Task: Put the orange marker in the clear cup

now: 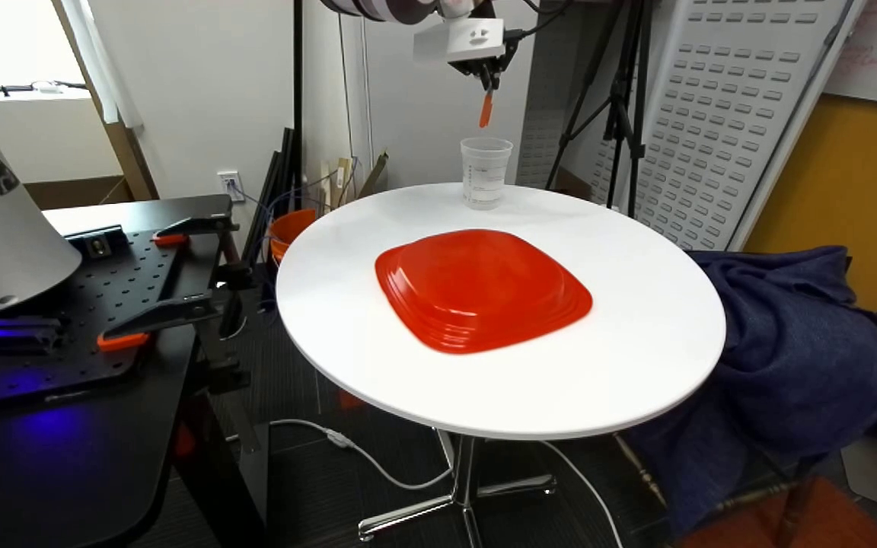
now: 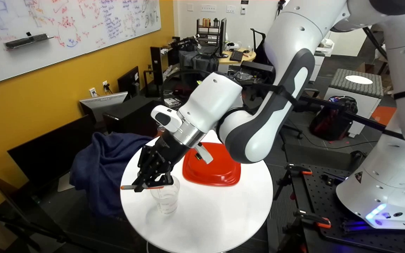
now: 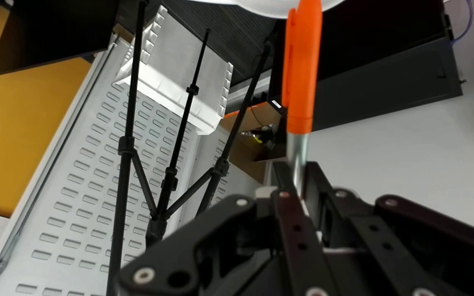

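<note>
At the tip of the gripper [image 3: 298,176], pinched by its grey barrel, the orange marker [image 3: 303,82] slants near but outside the clear cup [image 1: 486,176], and through that tilt or poor alignment might strike the rim and topple the cup on the white table [image 1: 636,342].

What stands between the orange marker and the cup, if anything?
Nothing visible. In an exterior view, the marker, held in the hand, shows above the cup with a bare gap between; the plate lies away from that gap.
</note>
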